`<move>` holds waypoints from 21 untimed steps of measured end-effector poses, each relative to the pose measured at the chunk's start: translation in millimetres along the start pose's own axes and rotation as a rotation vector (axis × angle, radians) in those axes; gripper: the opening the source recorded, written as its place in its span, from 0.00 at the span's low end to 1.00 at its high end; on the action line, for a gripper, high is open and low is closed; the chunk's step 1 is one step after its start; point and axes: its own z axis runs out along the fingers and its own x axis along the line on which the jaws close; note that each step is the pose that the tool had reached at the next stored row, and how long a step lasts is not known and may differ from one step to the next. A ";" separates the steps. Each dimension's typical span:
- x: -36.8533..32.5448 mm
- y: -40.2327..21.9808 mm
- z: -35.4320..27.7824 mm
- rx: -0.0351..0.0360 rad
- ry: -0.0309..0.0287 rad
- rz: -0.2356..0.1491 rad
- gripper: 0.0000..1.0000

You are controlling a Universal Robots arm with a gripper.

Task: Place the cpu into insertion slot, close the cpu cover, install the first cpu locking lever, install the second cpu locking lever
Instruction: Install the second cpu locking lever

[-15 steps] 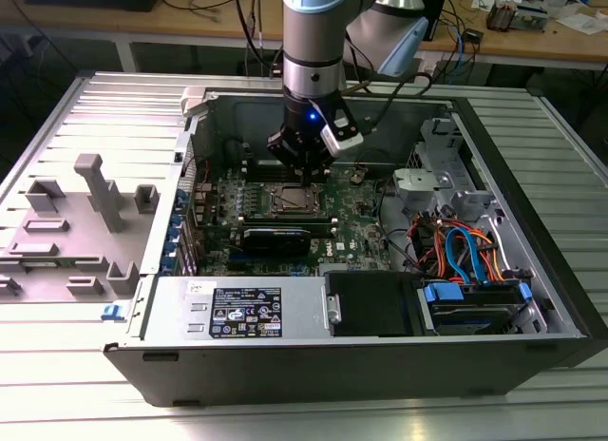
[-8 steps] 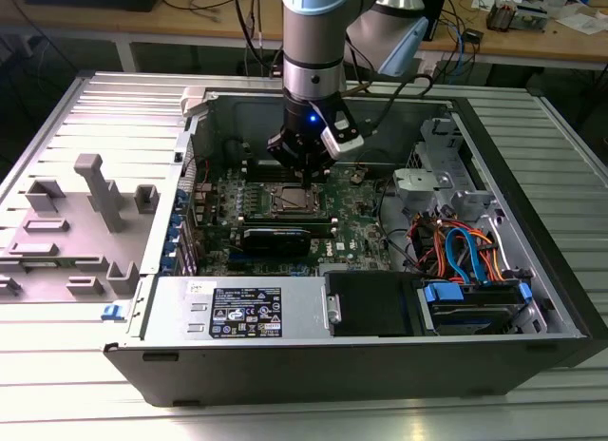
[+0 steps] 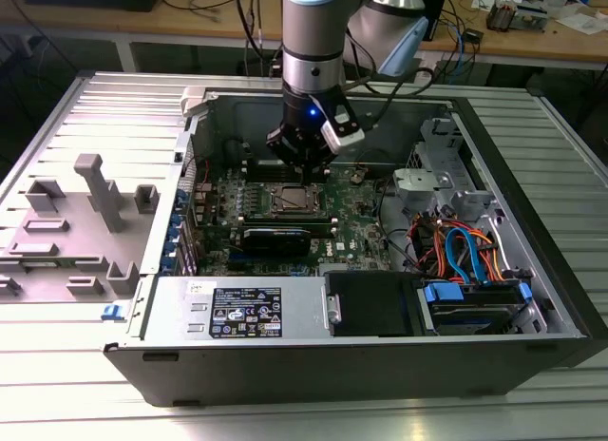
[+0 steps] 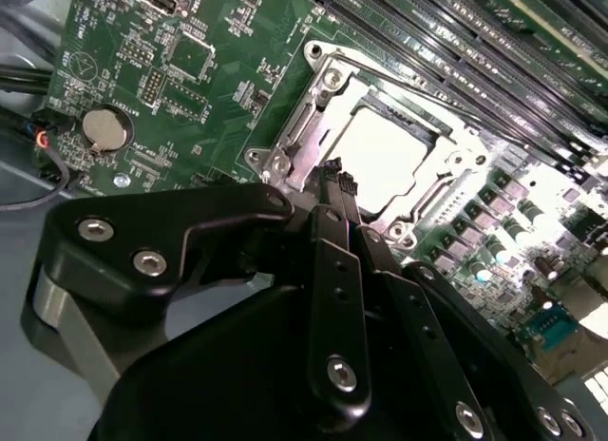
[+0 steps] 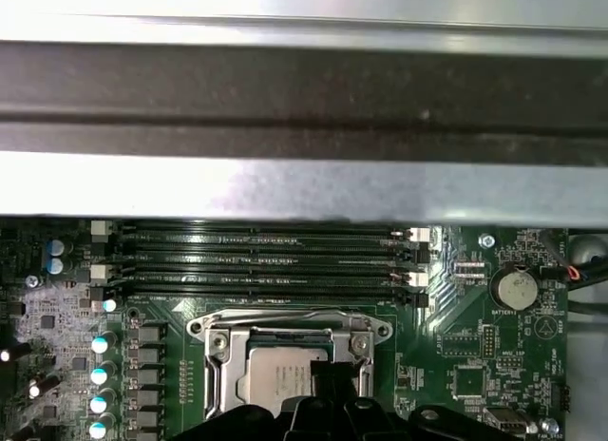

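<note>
- The cpu lies flat in the insertion slot, its pale metal top showing through the square window of the cpu cover; in the first wrist view the cpu sits in the same frame.
- The cpu cover lies down flat around the chip, its metal frame on the slot's rim.
- In the exterior view the insertion slot is near the middle of the green motherboard, inside the open computer case.
- The gripper hovers just above the socket's edge; its black fingertips are pressed together with no gap and hold nothing.
- In the exterior view the gripper hangs at about 12 o'clock of the slot, just above it.
- Long black memory slots run side by side just beyond the socket.
- A round coin battery sits on the board at about 2 o'clock of the socket in the first wrist view.
- The case rests on a ribbed metal desk, with a grey plastic fixture at about 9 o'clock of the case.
</note>
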 end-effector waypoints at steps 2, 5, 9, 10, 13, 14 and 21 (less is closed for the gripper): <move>0.0 -3.8 0.0 -0.0011 0.0000 0.000 0.11; 0.2 -11.9 0.3 -0.0014 0.0000 0.000 0.11; 0.5 -26.2 0.7 -0.0017 0.0000 0.000 0.11; 0.6 -27.8 0.7 -0.0019 0.0000 0.000 0.11; 0.7 -29.4 -3.2 -0.0019 0.0000 0.000 0.11; 0.6 -29.5 -6.5 -0.0020 0.0000 0.000 0.11; 1.2 -39.2 -11.0 -0.0435 -0.0010 0.001 0.11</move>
